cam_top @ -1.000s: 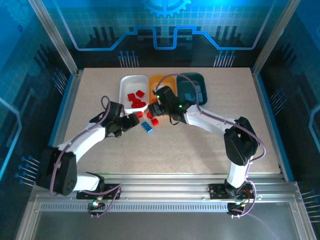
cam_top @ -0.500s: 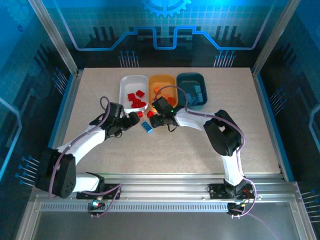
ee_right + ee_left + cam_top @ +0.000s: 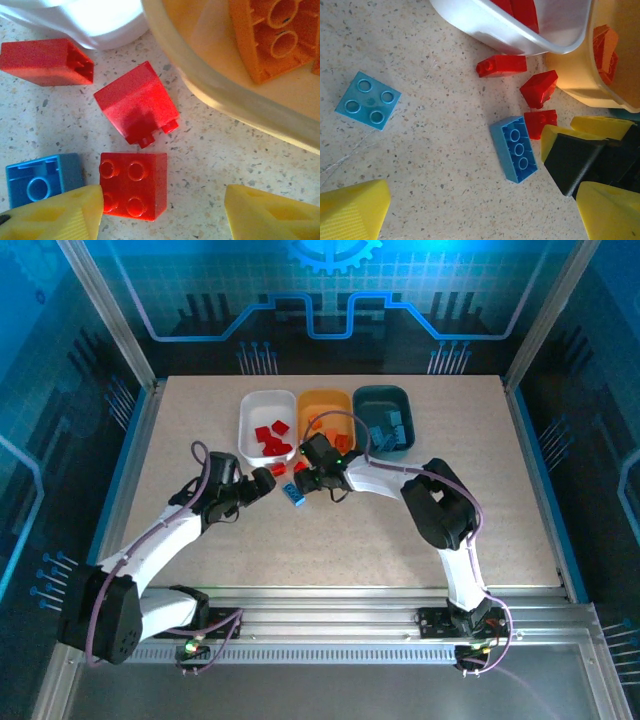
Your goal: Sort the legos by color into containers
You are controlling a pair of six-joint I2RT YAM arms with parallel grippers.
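Since the overhead picture was too small to judge either grip, I went by the wrist cameras. The left hand [image 3: 482,202] stood wide open and empty over the speckled surface [image 3: 435,165]. Ahead of it lay a flat blue square [image 3: 367,100], well apart from a blue eight-stud brick [image 3: 515,149]; the overhead view placed that brick near both hands. The right hand [image 3: 164,200] was also spread wide, gripping nothing. A red four-stud brick [image 3: 132,185] lay between its fingers, just beside one fingertip [image 3: 60,215]. Just beyond were a red sloped brick [image 3: 137,102] and a red hollow brick [image 3: 47,62] on its side, close under the trays' walls. Farther back, the overhead view gave me the whole row: white tray [image 3: 247,410] holding red bricks [image 3: 272,438], orange tray [image 3: 325,393] holding orange ones [image 3: 316,421], and teal tray [image 3: 380,392] with blue ones [image 3: 388,425].
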